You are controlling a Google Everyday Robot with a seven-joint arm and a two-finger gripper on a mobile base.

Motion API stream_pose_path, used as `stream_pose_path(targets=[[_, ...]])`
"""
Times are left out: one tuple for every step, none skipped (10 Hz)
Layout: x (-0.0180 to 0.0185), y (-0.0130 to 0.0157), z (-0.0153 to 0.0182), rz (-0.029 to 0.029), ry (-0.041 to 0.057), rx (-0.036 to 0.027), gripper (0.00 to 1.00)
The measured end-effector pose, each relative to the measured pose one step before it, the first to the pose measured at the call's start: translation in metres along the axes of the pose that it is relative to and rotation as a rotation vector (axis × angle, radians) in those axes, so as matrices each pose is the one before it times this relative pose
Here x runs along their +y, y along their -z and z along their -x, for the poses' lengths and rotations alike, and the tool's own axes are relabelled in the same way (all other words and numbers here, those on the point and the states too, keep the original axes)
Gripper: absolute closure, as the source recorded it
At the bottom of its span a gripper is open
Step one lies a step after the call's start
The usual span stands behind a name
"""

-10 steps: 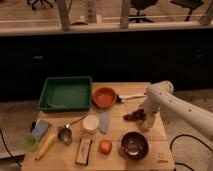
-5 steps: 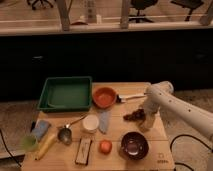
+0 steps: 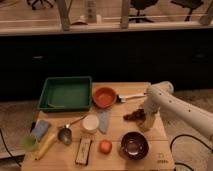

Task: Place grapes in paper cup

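Observation:
The grapes, a small dark bunch, lie on the wooden table right of centre. My gripper hangs from the white arm and is down at the table just right of the grapes, touching or nearly touching them. The paper cup, short and white-cream, stands upright near the table's middle, well left of the grapes and the gripper.
A green tray sits at the back left. An orange bowl, a dark maroon bowl, a metal scoop, a pale green cup, a banana, a blue sponge and an orange fruit are spread about.

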Motion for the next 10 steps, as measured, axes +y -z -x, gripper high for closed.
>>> stream_pose_path(targets=[[-0.00018,0.00007,-0.00016,-0.00101,0.00151,0.00148,0.2],[-0.00004,-0.0001,-0.00014,-0.00044,0.0008,0.00055,0.2],[0.00002,-0.00035,-0.00045,-0.00019,0.00154,0.00161,0.2],[0.00049,-0.00022,-0.00001,-0.0003,0.00061,0.00042,0.2],[0.00009,0.0005,-0.00026,-0.0013,-0.00012,0.00061,0.2],[0.00044,-0.00048,-0.00006,0.00065,0.0003,0.00052,0.2],[-0.00039,0.00007,-0.00026,-0.00114,0.00099,0.00128,0.2],[0.00029,-0.00031,-0.00053,-0.00056,0.00554,0.00222,0.2],[-0.00009,0.00003,-0.0007,-0.00023,0.00028,0.00082,0.2],[-0.00089,-0.0006,-0.00122,-0.00022,0.00151,0.00114,0.2]])
